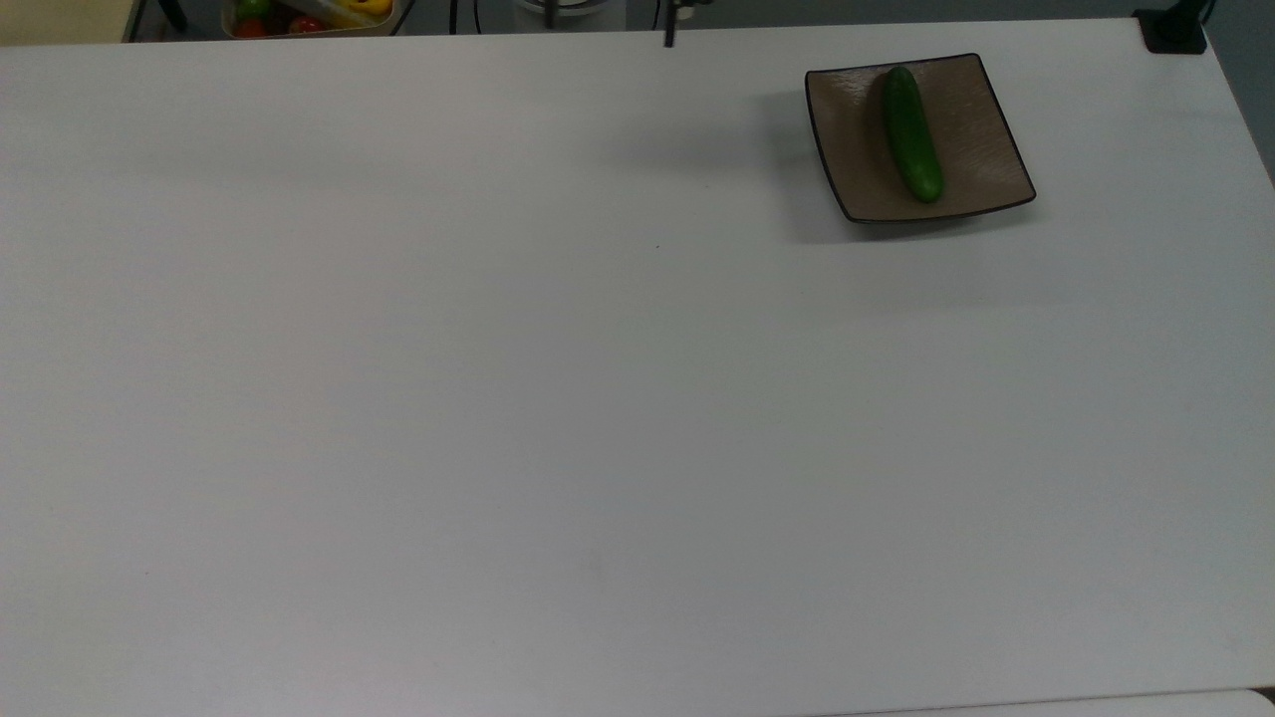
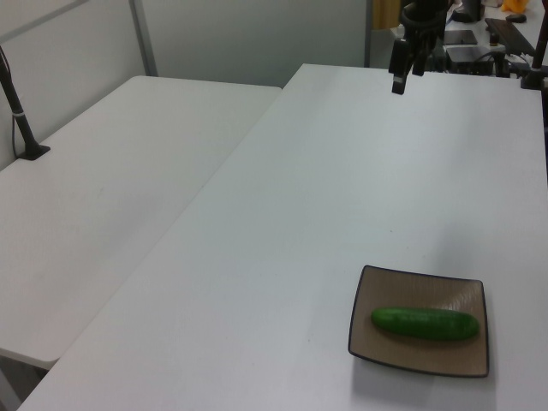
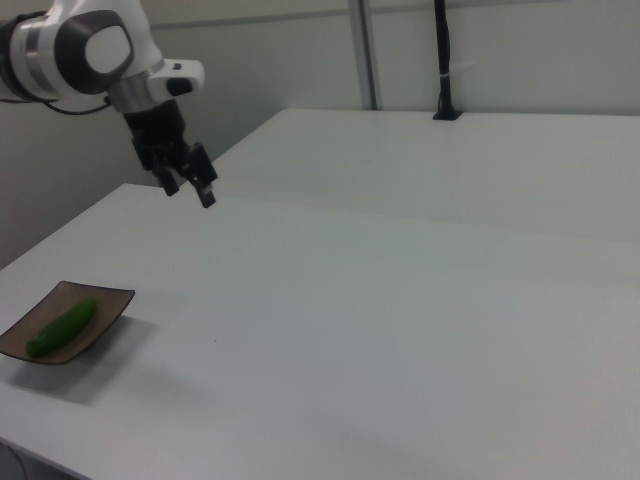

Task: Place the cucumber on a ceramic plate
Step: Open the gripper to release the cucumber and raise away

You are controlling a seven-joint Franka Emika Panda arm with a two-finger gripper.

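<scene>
In the right view, the cucumber (image 3: 62, 327) lies along the ceramic plate (image 3: 105, 312) at the right view's far left, on the white table (image 3: 400, 330); up and to the right the gripper (image 3: 189, 184) hangs well apart from it, fingers spread and empty. The left view shows the plate's rim whole. The top view adds a tub of coloured produce (image 1: 309, 15) beyond the table's far edge.
</scene>
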